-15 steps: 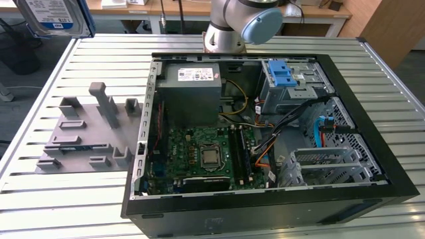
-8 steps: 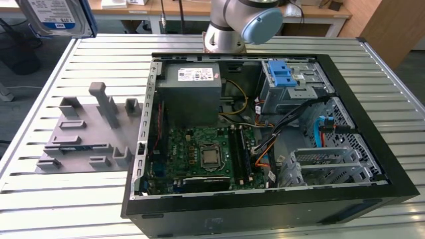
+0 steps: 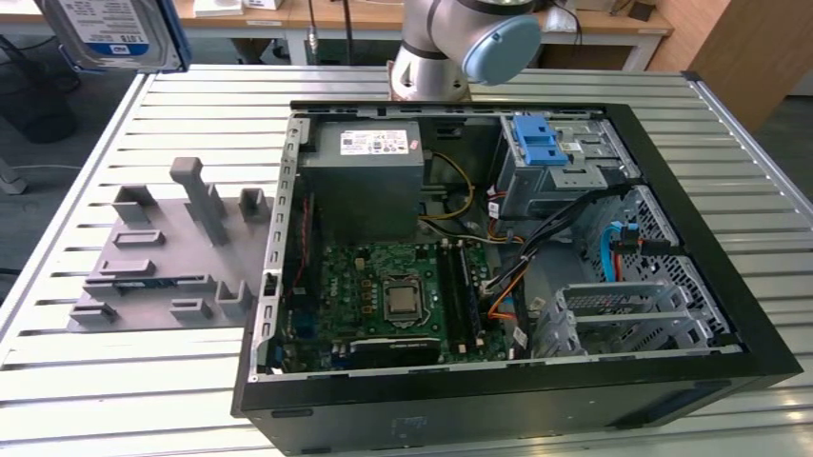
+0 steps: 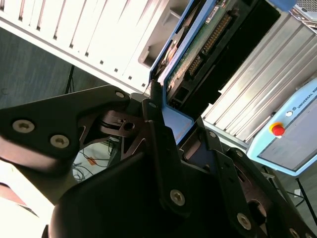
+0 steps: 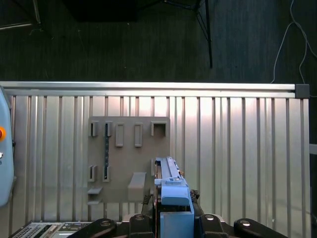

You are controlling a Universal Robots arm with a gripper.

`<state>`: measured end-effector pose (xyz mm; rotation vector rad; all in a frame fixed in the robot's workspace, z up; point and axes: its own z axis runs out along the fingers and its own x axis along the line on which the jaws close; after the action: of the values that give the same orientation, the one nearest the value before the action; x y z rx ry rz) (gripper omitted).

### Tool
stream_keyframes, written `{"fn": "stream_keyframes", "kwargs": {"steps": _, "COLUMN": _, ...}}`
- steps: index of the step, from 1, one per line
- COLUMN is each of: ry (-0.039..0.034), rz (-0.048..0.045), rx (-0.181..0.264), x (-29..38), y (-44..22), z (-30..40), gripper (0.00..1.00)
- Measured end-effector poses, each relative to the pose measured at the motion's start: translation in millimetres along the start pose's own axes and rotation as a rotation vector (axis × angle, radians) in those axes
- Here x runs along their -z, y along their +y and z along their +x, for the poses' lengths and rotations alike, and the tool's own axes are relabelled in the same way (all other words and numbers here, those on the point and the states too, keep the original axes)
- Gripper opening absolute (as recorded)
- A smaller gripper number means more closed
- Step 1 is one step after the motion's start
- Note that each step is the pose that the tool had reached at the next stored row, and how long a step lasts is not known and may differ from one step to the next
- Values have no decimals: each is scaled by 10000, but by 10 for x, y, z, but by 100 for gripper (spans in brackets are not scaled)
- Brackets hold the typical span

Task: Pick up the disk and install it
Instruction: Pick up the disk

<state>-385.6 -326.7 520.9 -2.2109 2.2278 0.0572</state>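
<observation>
Disk (image 3: 109,33) gripped in the part-open jaws, held clear of the tabletop (image 3: 76,381).
In the second wrist view the jaws pinch its blue frame (image 4: 173,126). In the exterior view the disk hangs at upper left, a grey fixture (image 3: 166,276) lies at centre left, and the open case (image 3: 508,400) sits centre right.

Silver-grey arm (image 3: 426,57), pale-blue joint cap (image 3: 504,48); black tool (image 4: 176,118) links, silver screws (image 4: 177,197).

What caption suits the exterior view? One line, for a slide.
Disk in the air at the exterior view's upper left; open computer case and grey holder sit on the slatted table.
</observation>
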Motion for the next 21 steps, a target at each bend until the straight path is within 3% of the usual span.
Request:
{"fn": "stream_keyframes", "kwargs": {"steps": 19, "ry": 0, "rz": 0, "rx": 0, "x": 2, "y": -90, "z": -1, "gripper": 36}}
{"fn": "stream_keyframes", "kwargs": {"steps": 21, "ry": 0, "rz": -1, "rx": 0, "x": 4, "y": -134, "z": -1, "gripper": 36}}
